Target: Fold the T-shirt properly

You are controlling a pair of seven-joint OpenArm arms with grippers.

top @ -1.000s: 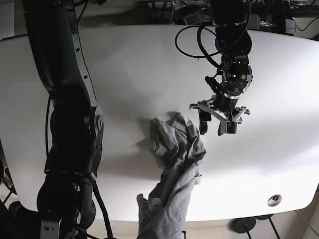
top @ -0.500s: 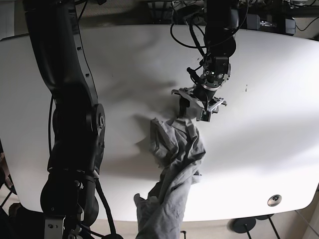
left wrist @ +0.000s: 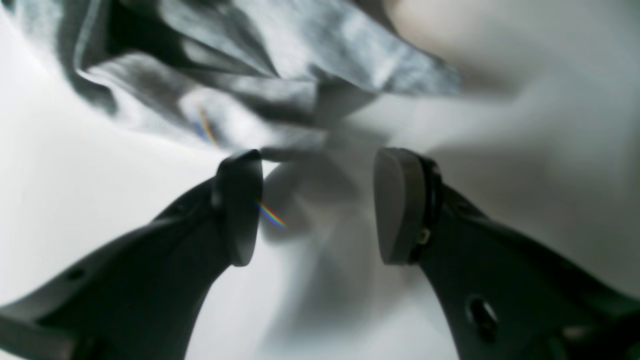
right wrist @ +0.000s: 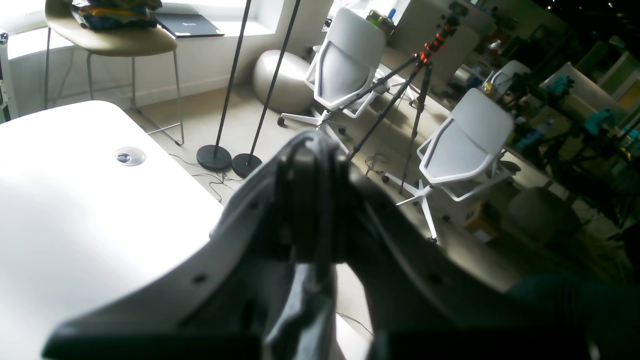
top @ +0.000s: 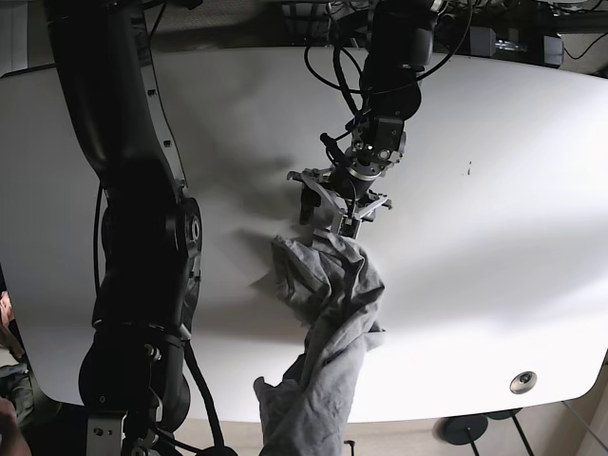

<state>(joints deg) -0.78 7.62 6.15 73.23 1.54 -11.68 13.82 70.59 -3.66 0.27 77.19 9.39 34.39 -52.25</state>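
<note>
The grey T-shirt [top: 328, 285] lies crumpled on the white table [top: 494, 285], and a twisted length of it trails off the near edge. My left gripper [top: 333, 213] hovers open over the shirt's far end. In the left wrist view the gripper [left wrist: 317, 210] has nothing between its pads, and bunched cloth [left wrist: 280, 65] lies just ahead of the fingertips [left wrist: 240, 205]. My right gripper [right wrist: 312, 210] is past the near table edge, shut on a fold of the T-shirt [right wrist: 302, 305] that hangs below it. In the base view that gripper is out of frame.
The right arm's black column [top: 133, 237] stands over the table's left side. A round metal grommet [top: 522, 382] sits near the front right corner. On the floor beyond the table edge are white chairs [right wrist: 345, 65], a tripod [right wrist: 420, 80] and lamp stands [right wrist: 215, 157].
My left gripper has swept left and toward the shirt, from open table to right over the shirt's far end. It has stayed open. The cloth pile has shifted a little left.
</note>
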